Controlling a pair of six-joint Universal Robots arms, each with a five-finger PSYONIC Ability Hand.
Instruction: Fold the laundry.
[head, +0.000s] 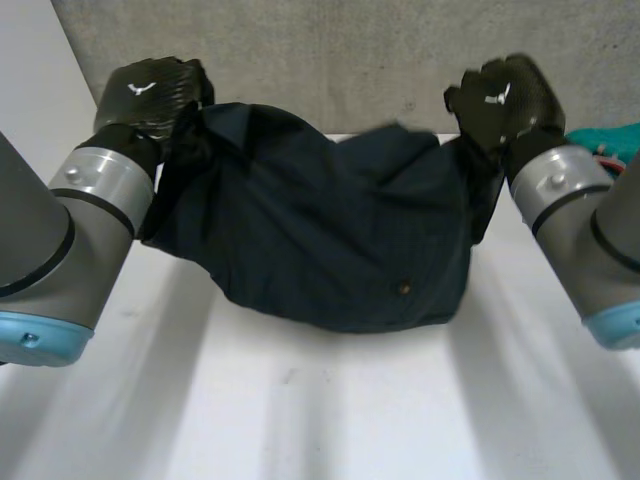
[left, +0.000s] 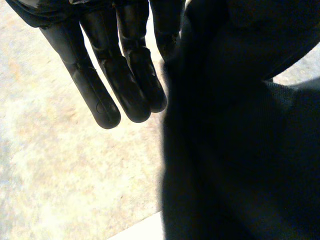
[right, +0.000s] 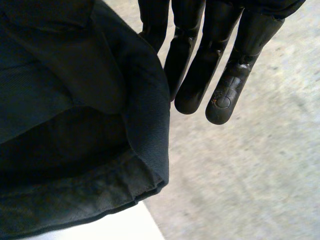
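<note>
Grey arms (head: 100, 190), light-blue caps (head: 40, 335), black hands (head: 150, 95)

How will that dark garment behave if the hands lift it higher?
Probably floppy: the dark garment sags and creases between the left hand and right hand. Likely light, held only at its far corners. Its ribbed weave may grip, not slip.

Plain dark navy garment (head: 330, 240). White table (head: 300, 420). Speckled grey wall (head: 350, 50) beyond garment. Teal cloth (head: 612, 140) right of garment. Left hand (head: 150, 95), right hand (head: 505, 100) black.
</note>
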